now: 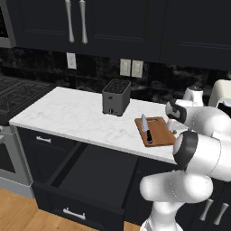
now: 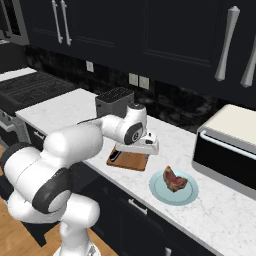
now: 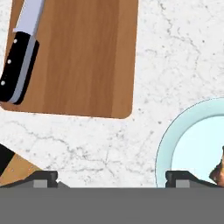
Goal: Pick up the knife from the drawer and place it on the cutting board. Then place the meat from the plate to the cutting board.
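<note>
The knife (image 3: 19,57), black-handled with a pale blade, lies along the left edge of the reddish-brown cutting board (image 3: 83,57) on the marble counter. From the left base the knife (image 1: 146,128) shows flat on the board (image 1: 158,133). My gripper (image 3: 111,179) hovers over bare counter between the board and the pale teal plate (image 3: 188,140); it is open, its fingertips (image 3: 41,179) wide apart with nothing between them. The meat (image 2: 174,179) rests on the plate (image 2: 187,197), right of the board (image 2: 131,161). Below the counter the wide black drawer (image 1: 94,173) stands pulled out.
A black toaster (image 1: 116,97) stands behind the board. A stove (image 1: 18,94) lies at the left end of the counter. A large pale-topped appliance (image 2: 227,142) sits right of the plate. Dark cabinets hang overhead.
</note>
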